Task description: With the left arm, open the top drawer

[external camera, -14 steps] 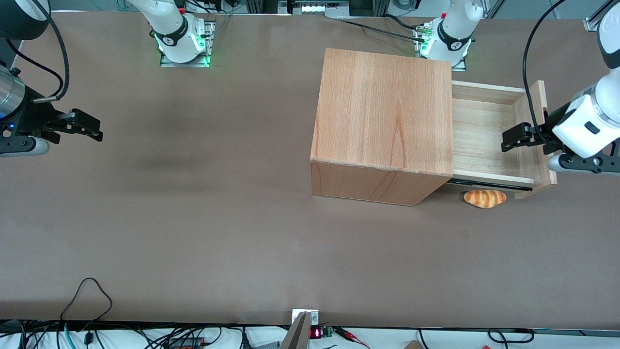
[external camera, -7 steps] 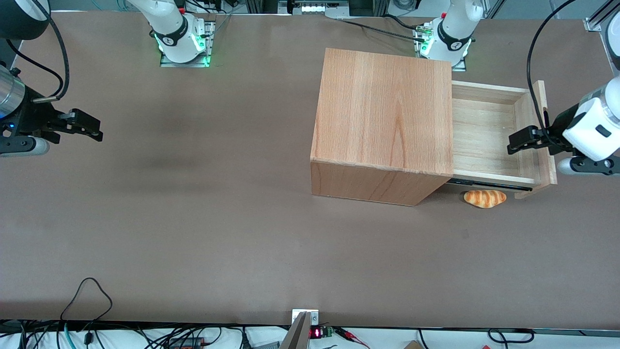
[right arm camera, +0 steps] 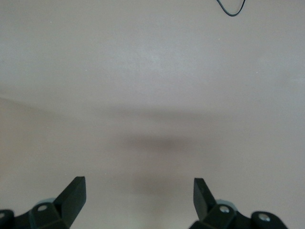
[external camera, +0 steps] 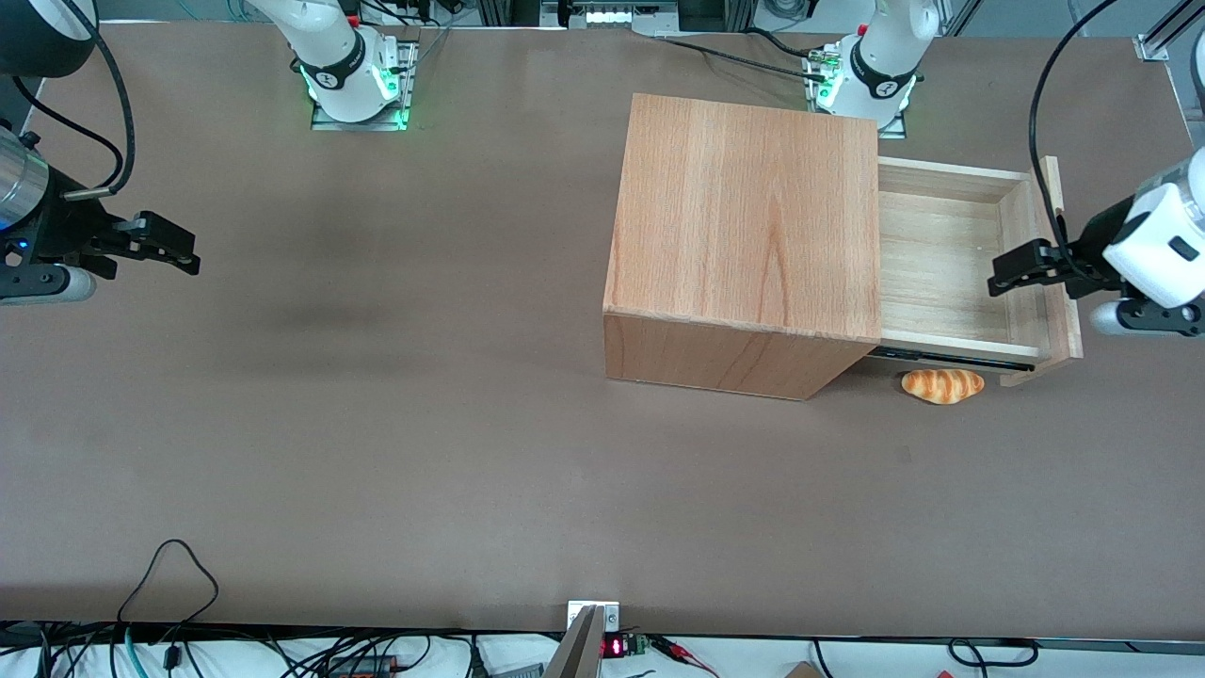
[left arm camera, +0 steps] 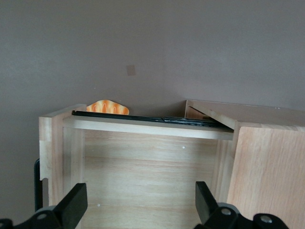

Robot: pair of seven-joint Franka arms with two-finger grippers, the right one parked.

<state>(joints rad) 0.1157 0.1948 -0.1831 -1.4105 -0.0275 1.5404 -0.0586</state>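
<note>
A: One drawer is out: the top drawer [external camera: 951, 259] sticks out of the wooden cabinet [external camera: 748, 235] toward the working arm's end of the table [external camera: 424, 424], its pale floor bare.

B: And the left arm [external camera: 1153, 250]?

A: Its gripper [external camera: 1012, 268] hangs over the drawer's front panel, at three o'clock from the cabinet, fingers [left arm camera: 74, 205] spread wide and gripping nothing.

B: Anything else?

A: A bread roll [external camera: 942, 385] lies on the table at the drawer's six o'clock, beside the black side rail [external camera: 951, 358].

The front view looks steeply down on the brown desk [external camera: 377, 452]; the left wrist view, close above, shares the pulled-out shallow light-wood top drawer [external camera: 941, 254] [left arm camera: 147, 167].
</note>
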